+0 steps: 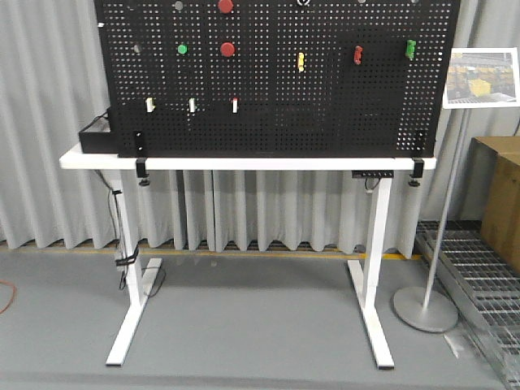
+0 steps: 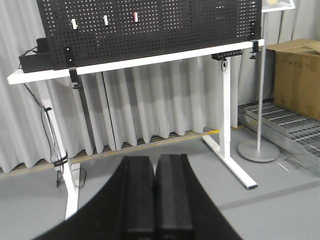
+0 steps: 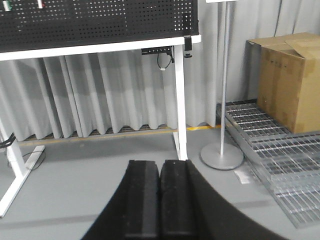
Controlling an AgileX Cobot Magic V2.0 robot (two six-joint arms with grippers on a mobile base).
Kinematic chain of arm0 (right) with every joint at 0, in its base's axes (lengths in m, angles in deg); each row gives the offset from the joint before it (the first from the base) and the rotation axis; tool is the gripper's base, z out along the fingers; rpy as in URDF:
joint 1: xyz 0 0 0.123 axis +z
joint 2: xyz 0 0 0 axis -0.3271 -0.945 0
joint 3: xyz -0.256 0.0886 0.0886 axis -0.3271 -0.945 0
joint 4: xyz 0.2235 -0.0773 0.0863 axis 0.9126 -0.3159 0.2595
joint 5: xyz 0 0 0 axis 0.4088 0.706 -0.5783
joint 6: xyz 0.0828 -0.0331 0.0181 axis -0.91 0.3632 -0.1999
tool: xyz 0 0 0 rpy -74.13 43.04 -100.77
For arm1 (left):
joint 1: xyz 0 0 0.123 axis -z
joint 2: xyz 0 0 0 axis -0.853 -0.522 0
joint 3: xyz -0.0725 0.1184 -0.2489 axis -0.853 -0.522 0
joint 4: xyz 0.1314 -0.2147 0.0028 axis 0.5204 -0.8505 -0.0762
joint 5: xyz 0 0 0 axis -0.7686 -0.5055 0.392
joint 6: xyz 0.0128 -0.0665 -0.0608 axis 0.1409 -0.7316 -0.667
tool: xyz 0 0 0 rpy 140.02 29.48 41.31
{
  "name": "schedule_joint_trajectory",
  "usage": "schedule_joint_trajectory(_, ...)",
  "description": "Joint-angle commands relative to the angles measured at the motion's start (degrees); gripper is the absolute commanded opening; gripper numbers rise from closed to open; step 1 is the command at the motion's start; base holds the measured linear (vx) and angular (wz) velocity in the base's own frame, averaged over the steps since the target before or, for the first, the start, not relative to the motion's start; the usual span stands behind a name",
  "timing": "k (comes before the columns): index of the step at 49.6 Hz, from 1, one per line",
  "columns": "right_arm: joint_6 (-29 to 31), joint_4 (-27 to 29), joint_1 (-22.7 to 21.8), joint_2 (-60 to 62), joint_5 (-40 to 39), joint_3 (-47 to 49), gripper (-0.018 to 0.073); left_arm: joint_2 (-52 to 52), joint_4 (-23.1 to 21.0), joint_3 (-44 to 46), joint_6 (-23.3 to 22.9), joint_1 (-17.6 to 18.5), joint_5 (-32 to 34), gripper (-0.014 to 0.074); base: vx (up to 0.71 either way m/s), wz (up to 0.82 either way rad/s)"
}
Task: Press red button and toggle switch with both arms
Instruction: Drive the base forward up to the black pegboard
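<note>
A test workshop: switch-studded pegboard (image 1: 276, 81) on a white stand (image 1: 244, 162), curtains (image 1: 49, 122), floor grating (image 1: 471, 268).

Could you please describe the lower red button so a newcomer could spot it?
Find the black pegboard on the white table. Left of its middle is the lower red button, directly right of a smaller green button; the other red button sits higher, at the top edge.
</note>
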Motion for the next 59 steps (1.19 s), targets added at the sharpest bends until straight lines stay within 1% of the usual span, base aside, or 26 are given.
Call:
schedule_joint_trajectory(1, 0.26, -0.52, -0.31, 0.99, -4.80, -0.63, -0.0003, 0.90, 0.00, -1.92, -0.46, -0.10, 4.80, 0.0002, 0.49, -0.02)
schedule_joint_trajectory(59, 0.26, -0.52, -0.31, 0.99, -4.78, -0.63, -0.0003, 0.90, 0.00, -1.92, -0.46, -0.10, 4.80, 0.0002, 0.47, -0.01)
